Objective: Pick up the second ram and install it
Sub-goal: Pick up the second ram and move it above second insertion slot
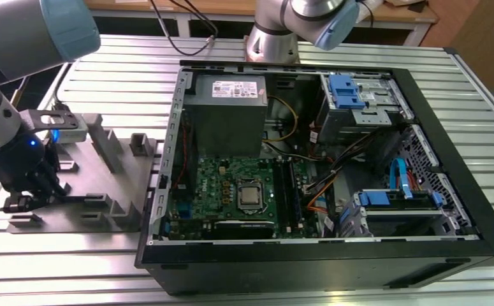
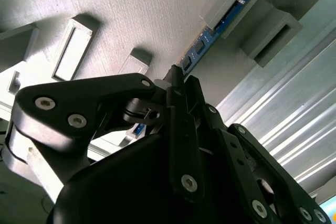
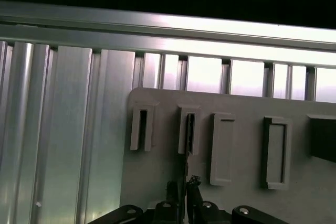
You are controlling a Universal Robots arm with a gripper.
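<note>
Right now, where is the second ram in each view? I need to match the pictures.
Exterior view: its spot is under the gripper, on the grey fixture plate at the exterior view's left.
Second wrist view: the second ram is the blue strip standing in a fixture slot, running toward the gripper.
First wrist view: edge-on, a thin dark line from a slot to the gripper.
Shared landmark: the grey fixture plate's slotted blocks.

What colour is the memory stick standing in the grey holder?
Blue, with dark chips. The second ram shows best in the second wrist view.
</note>
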